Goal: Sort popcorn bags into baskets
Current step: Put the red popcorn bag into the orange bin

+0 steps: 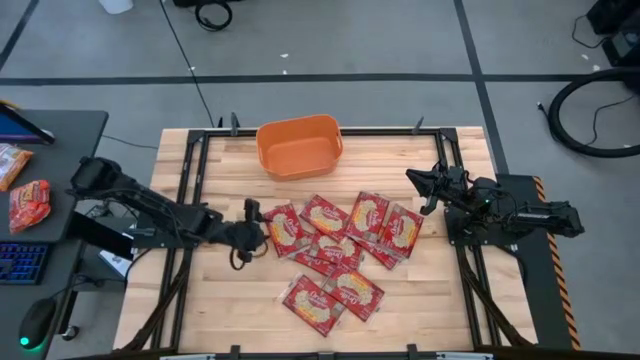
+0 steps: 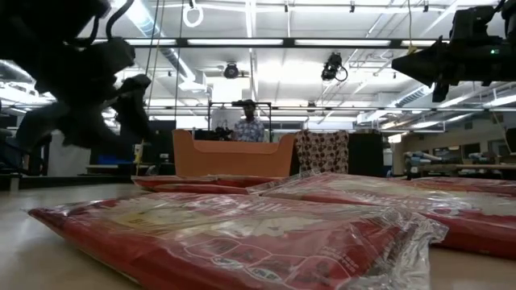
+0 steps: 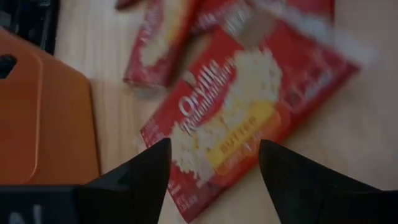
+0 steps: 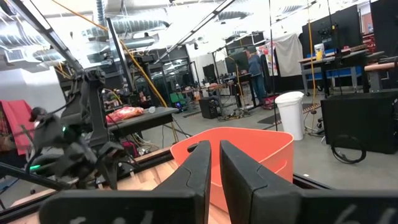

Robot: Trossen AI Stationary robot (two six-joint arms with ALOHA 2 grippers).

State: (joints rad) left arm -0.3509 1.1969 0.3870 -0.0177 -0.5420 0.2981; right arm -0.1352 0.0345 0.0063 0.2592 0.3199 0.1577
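Several red popcorn bags (image 1: pixel 330 245) with cream-yellow patches lie flat and partly overlapping in the middle of the table; in the low view they fill the foreground (image 2: pixel 242 229). The orange basket (image 1: pixel 299 146) stands at the far edge, also visible in the low view (image 2: pixel 234 157). My left gripper (image 1: pixel 256 228) hovers open just left of the pile. In the left wrist view its fingers (image 3: pixel 214 158) stand on either side of the leftmost bag (image 3: pixel 249 106) without touching it. My right gripper (image 1: pixel 411 178) is shut and raised above the table at the pile's right side (image 2: pixel 435 68).
Bare wood lies left of the pile and along the near edge. A black frame borders the table. The side desk on the left holds a red packet and an orange-and-white one. The right wrist view shows the basket (image 4: pixel 255 155) and the left arm (image 4: pixel 81 137). A person (image 2: pixel 251 125) stands far behind.
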